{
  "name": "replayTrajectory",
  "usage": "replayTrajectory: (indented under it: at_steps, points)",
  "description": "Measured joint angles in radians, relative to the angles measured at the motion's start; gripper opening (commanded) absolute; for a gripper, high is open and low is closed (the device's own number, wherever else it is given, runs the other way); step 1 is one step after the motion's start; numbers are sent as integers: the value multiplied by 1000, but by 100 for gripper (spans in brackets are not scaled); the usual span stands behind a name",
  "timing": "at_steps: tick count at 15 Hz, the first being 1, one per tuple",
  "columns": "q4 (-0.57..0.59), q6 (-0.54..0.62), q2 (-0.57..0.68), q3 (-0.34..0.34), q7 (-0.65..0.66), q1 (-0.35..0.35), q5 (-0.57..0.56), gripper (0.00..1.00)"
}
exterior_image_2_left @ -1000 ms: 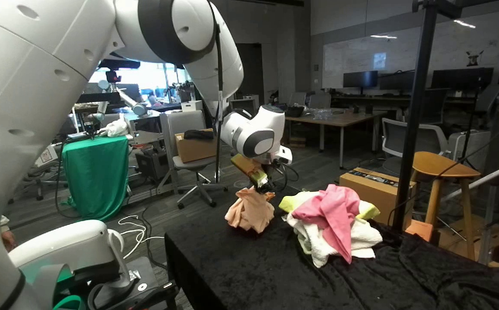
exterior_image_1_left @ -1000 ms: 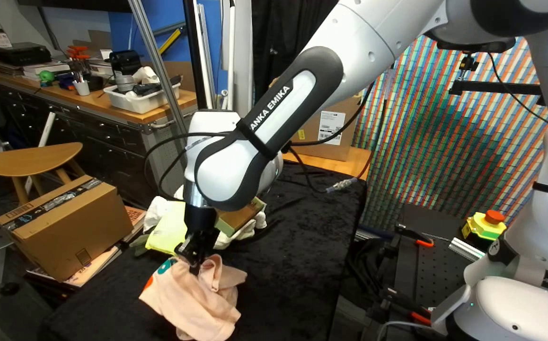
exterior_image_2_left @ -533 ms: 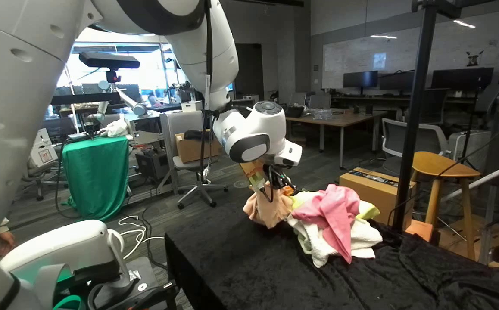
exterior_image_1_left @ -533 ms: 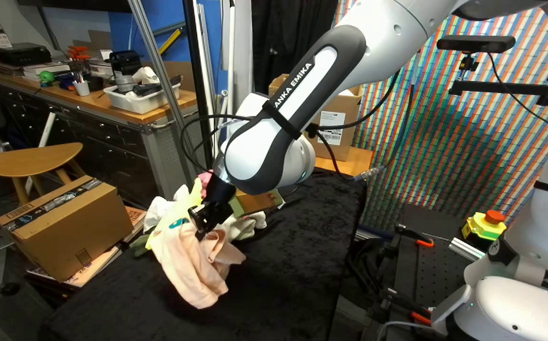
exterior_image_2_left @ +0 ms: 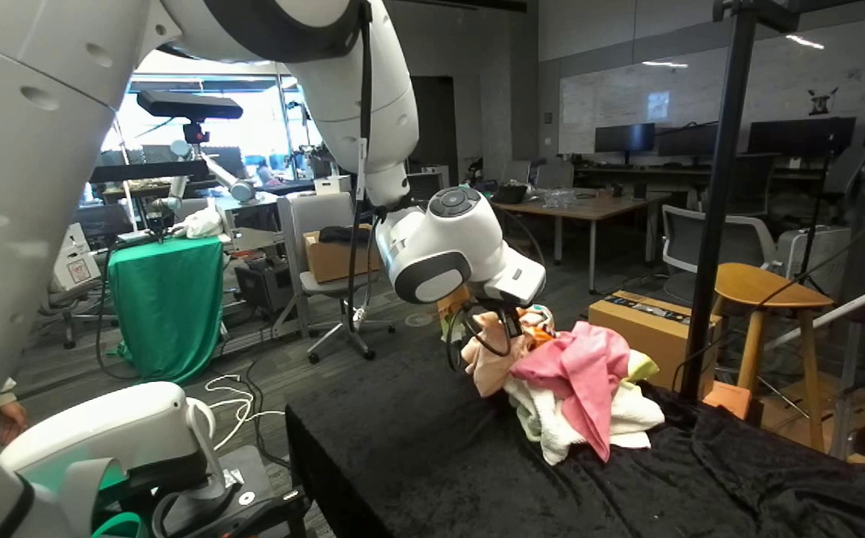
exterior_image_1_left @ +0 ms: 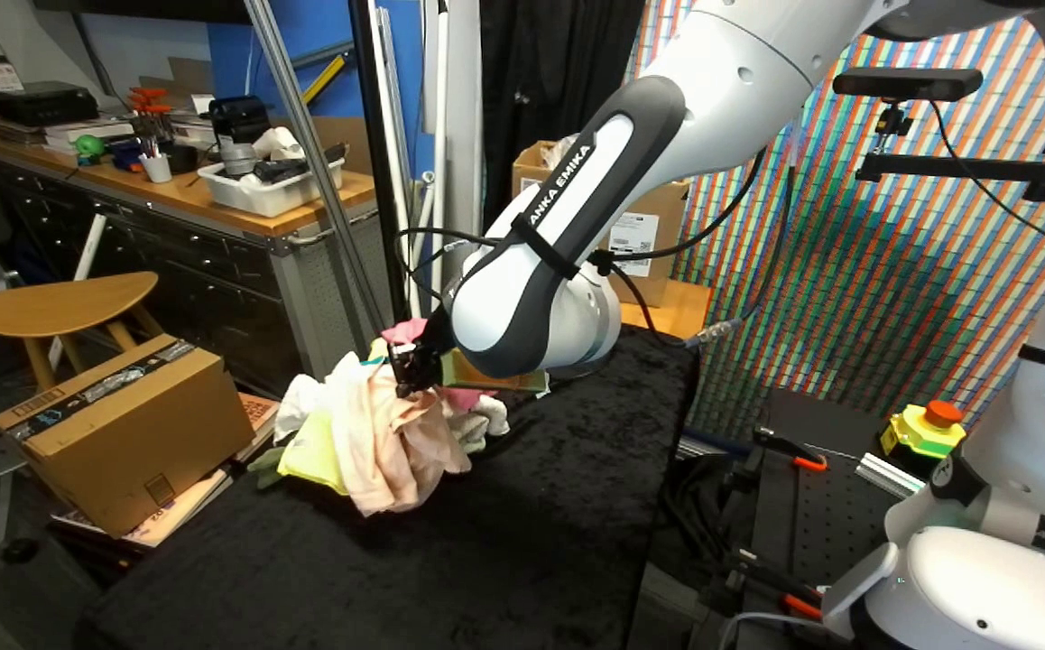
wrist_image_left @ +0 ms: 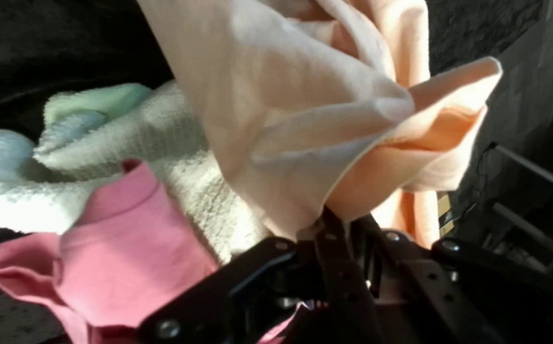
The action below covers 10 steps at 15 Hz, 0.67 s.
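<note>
The gripper (wrist_image_left: 347, 222) is clamped on a peach cloth (wrist_image_left: 295, 119), which hangs beside a pink cloth (exterior_image_2_left: 576, 362) lying over a white towel (exterior_image_2_left: 636, 413) on the table (exterior_image_2_left: 432, 459).

Rises from a white base (exterior_image_1_left: 996, 587) at the lower right edge of an exterior view, carries the dark-ringed elbow (exterior_image_2_left: 276, 33) high and slants the white forearm (exterior_image_1_left: 617, 153) down and outward. Folds at the rounded wrist (exterior_image_2_left: 444, 243), at the foot of that slope, and in both exterior views hangs the black gripper (wrist_image_left: 346, 220) beneath, pointing mostly downward but leaning off the vertical. Enters the wrist view from the bottom, spreading dark linkages (wrist_image_left: 219, 282) to either side and holding the slim fingers (wrist_image_left: 334, 248) nearly parallel. Pinches them close together in a grip, leaving only a narrow gap between.
</note>
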Motion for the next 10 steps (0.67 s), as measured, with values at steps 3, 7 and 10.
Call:
replayTrajectory:
  at_steps: [3, 7, 10]
  points:
    - [-4, 28, 6, -109, 102, 76, 0, 57]
    - [-4, 24, 13, -240, 121, 198, 64, 88]
    - [-4, 20, 18, -306, 129, 274, 94, 100]
